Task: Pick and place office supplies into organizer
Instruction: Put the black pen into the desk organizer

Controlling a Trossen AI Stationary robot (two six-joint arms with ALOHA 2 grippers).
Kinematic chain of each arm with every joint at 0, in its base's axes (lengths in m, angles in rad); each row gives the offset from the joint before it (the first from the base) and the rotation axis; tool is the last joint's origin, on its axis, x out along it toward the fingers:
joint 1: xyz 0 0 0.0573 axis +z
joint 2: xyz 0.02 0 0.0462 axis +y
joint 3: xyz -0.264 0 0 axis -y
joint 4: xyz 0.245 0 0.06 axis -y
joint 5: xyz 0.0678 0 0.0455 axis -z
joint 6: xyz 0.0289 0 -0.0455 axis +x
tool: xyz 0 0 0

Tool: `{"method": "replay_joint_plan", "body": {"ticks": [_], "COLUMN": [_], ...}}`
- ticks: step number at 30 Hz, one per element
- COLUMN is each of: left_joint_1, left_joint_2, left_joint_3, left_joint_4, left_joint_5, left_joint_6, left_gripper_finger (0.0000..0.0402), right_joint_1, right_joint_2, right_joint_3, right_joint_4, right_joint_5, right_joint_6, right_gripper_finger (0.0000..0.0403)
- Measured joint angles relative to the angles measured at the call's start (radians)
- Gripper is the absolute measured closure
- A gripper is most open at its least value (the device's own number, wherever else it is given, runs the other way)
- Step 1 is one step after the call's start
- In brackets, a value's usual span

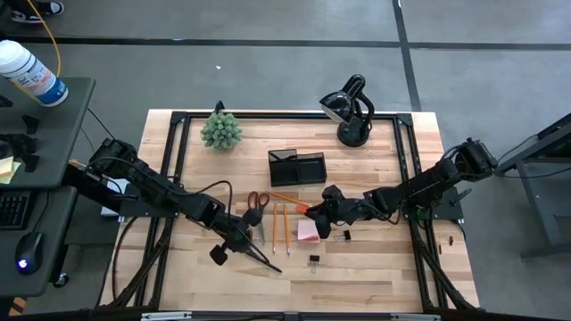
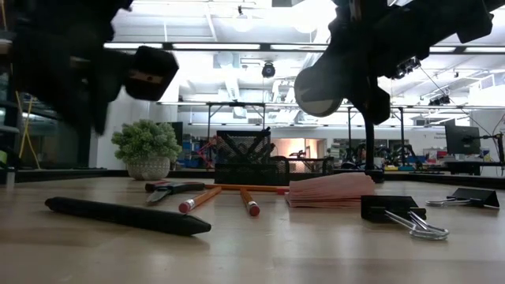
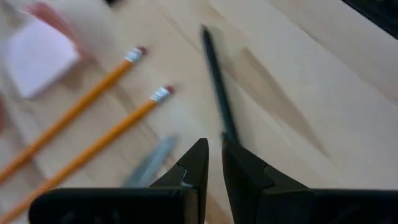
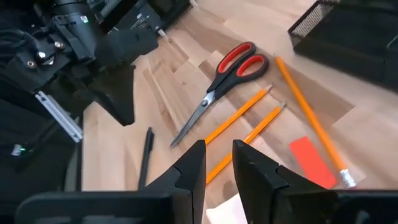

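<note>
A black pen [image 1: 263,259] lies flat on the table, also seen in the low view [image 2: 126,214]. My left gripper [image 3: 214,149] hovers just above its near end [image 3: 227,132], fingers a narrow gap apart and holding nothing. Red-handled scissors [image 1: 257,207] and yellow pencils [image 1: 277,225] lie between the arms. My right gripper [image 4: 219,152] hangs over the pink sticky-note pad [image 1: 309,232], narrowly open and holding nothing. Two binder clips [image 1: 346,234] [image 1: 314,259] rest on the wood. The black organizer [image 1: 297,167] stands farther back.
A black desk lamp [image 1: 350,111] and a green spiky plant [image 1: 220,130] stand near the far edge. A third pencil [image 1: 285,198] and a small orange-red piece [image 4: 311,162] lie near the organizer. Bare wood shows along the near edge and at the right.
</note>
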Motion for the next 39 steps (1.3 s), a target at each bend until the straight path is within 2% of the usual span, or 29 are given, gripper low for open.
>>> {"method": "replay_joint_plan", "body": {"ticks": [9,16,21,24,29,34,39], "left_joint_1": [0.0,0.0,0.001,0.001,0.0,0.0,0.0], "left_joint_2": [0.0,0.0,0.008,0.037,0.1,0.106,0.106], "left_joint_3": [0.0,0.0,0.0,0.0,0.0,0.001,0.001], "left_joint_4": [-0.103,-0.109,-0.089,-0.093,-0.01,0.068,0.063], "left_joint_5": [0.008,0.019,0.019,0.02,0.02,0.019,0.029], "left_joint_6": [-0.014,0.078,0.079,0.031,-0.045,-0.072,-0.078], "left_gripper_finger": [0.0364,0.0364,0.0364,0.0364,0.0364,0.0364,0.0364], "right_joint_1": [0.0,0.0,-0.004,-0.013,-0.029,-0.032,-0.032], "right_joint_2": [0.0,0.0,0.0,0.0,0.0,0.0,0.0], "right_joint_3": [0.0,0.0,0.0,0.0,0.0,0.0,0.0], "right_joint_4": [-0.005,-0.007,-0.008,-0.014,-0.016,-0.02,-0.02], "right_joint_5": [0.008,0.037,0.074,0.074,0.073,0.063,0.047], "right_joint_6": [-0.111,-0.119,-0.121,-0.121,-0.121,-0.12,-0.119], "right_gripper_finger": [0.0329,0.0329,0.0329,0.0329,0.0329,0.0329,0.0329]}}
